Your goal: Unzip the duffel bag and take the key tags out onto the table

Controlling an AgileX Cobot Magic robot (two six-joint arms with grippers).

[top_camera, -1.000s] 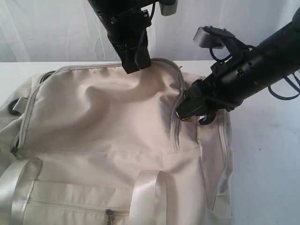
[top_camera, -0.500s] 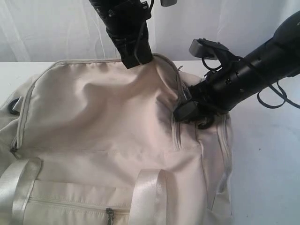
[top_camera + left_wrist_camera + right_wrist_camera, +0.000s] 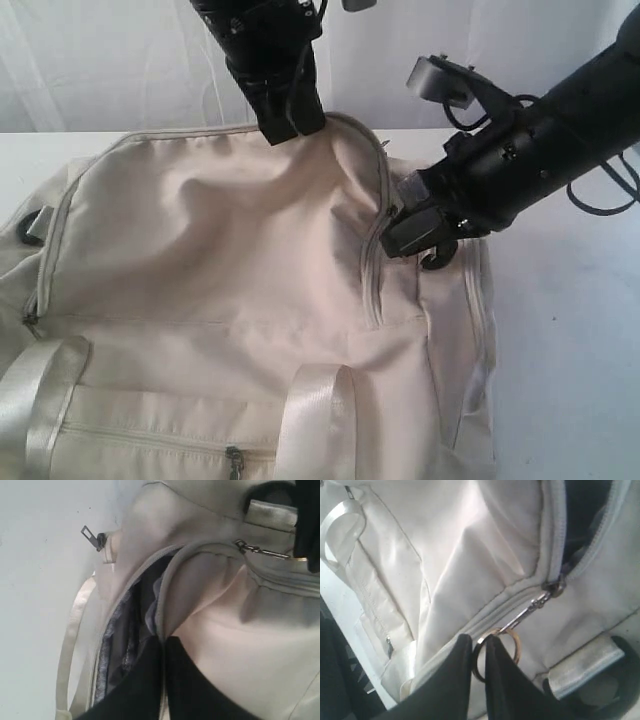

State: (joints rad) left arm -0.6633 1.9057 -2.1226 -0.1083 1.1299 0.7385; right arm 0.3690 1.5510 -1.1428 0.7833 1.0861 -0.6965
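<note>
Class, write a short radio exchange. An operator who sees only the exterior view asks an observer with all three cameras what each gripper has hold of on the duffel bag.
Operator: From out here the right gripper hides its own tips. What is between them?
Observer: It is pinching the metal ring that hangs from the zipper pull.
Operator: And the left gripper, up at the far edge?
Observer: It is shut on the zipper edge of the duffel bag, right beside a gap that shows grey lining.
</note>
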